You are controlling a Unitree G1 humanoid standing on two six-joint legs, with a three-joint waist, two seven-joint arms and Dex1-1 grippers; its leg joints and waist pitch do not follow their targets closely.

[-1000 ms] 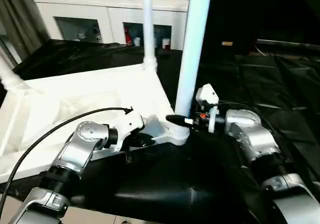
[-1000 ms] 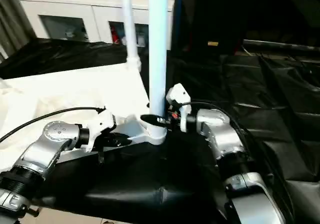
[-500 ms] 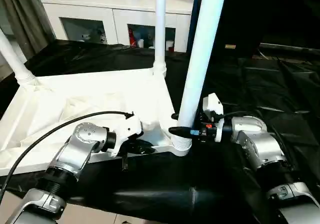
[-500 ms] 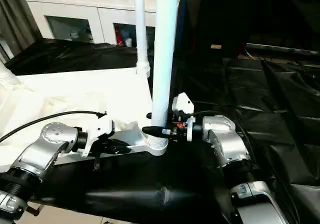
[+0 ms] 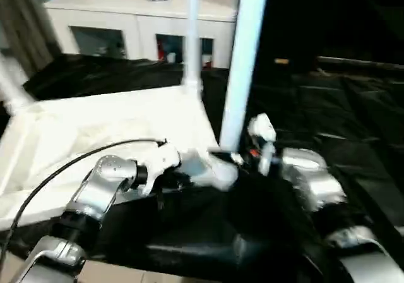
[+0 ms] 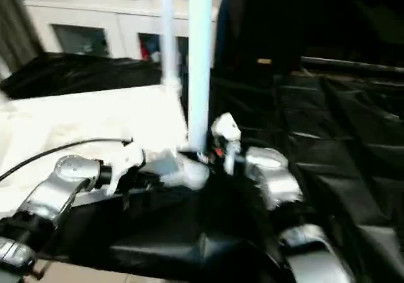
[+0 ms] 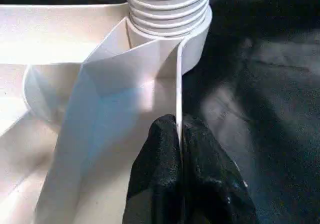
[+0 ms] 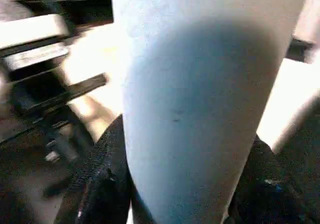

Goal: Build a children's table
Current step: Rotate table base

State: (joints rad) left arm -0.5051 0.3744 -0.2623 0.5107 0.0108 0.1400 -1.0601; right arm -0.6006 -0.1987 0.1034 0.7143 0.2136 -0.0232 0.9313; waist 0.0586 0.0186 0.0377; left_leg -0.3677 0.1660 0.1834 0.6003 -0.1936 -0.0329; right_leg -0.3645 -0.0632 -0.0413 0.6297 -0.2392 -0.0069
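1. Where the head cameras look down, the white plastic tabletop (image 5: 107, 122) lies upside down on the black-draped work table (image 5: 341, 106), its ribbed underside up and its near rounded corner at the drape's front part.
2. Upright from that near corner stands a long, smooth white tube leg (image 5: 243, 62); a thinner-looking far leg (image 5: 191, 36) rises from the corner behind it, and a third leg (image 5: 11, 84) slants up at the tabletop's left edge.
3. Beyond the work table sits a white cabinet (image 5: 126, 24) with glass doors and small things on top.
4. Reaching in from the left, the silver left forearm ends in the left gripper (image 5: 183, 179) at the tabletop's near edge; the right gripper (image 5: 230, 158) meets the near leg low down, just above its socket, though blur hides its fingertips here.
5. Seen from the left wrist, the two black fingers (image 7: 162, 174) press almost together on a thin white rib of the tabletop's rim (image 7: 178, 94), pinching it; just beyond is the round socket with the leg's ridged, threaded collar (image 7: 167, 9) seated in it.
6. Seen from the right wrist, the pale matte leg stands between the black fingers (image 8: 100, 184), which sit on either side of it, apparently clasping it.
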